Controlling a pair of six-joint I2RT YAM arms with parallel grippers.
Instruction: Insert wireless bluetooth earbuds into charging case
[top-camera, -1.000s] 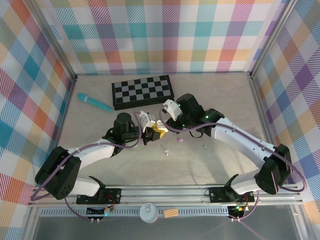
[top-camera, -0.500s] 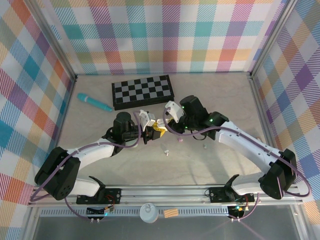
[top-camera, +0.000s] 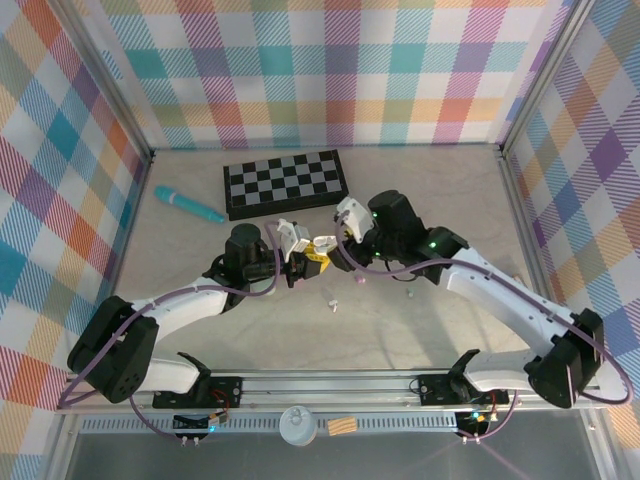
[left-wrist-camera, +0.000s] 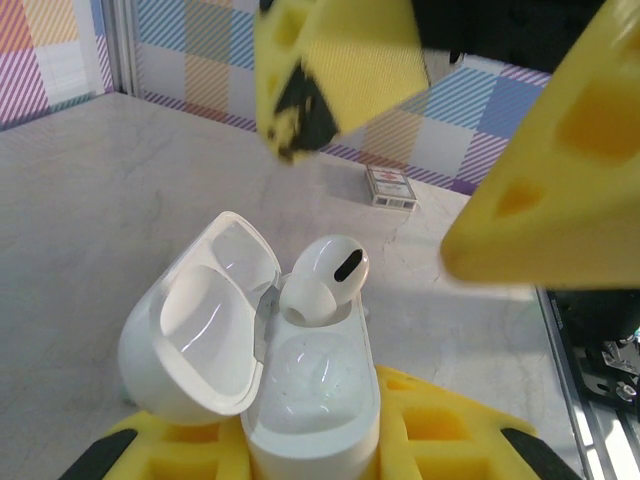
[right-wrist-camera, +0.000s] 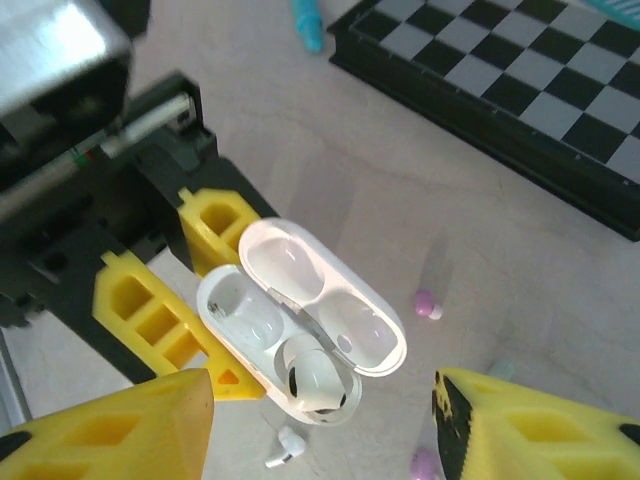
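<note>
Progress looks half done: one small white plastic earbud (left-wrist-camera: 325, 275) sits in the open white pebble-shaped charging case (left-wrist-camera: 312, 400) clamped by the left gripper (left-wrist-camera: 310, 450); its second well is empty. The right gripper (right-wrist-camera: 322, 400) hovers above, jaws apart, holding nothing

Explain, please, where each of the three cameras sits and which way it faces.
Top external: high behind the robot, looking down on the table; the left arm and right arm show.
Left wrist: low, facing across the table over the open charging case clamped in the left fingers; the right fingers hang above, apart.
Right wrist: above the case, facing down; the right fingers frame the bottom corners.
Shared: both wrist views show the white earbud in the case.
</note>
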